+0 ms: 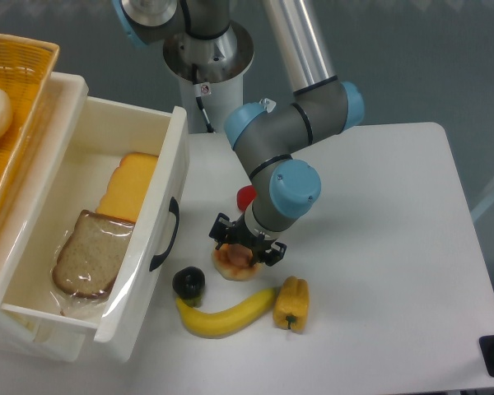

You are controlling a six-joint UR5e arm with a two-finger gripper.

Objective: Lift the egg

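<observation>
The egg (pixel 233 266) is a round tan piece with a pinkish middle, lying on the white table (pixel 379 247) just right of the drawer front. My gripper (pixel 247 242) hangs directly over it, pointing down. It is open, with one black fingertip at the egg's upper left and the other at its right side. The wrist hides the egg's upper half. I cannot tell whether the fingers touch it.
A red piece (pixel 245 196) peeks out behind the wrist. In front lie a banana (pixel 225 314), a yellow pepper (pixel 291 303) and a black round piece (pixel 188 282). The open white drawer (pixel 159 239) holds bread and cheese. A yellow basket (pixel 16 107) with a white rounded thing stands far left.
</observation>
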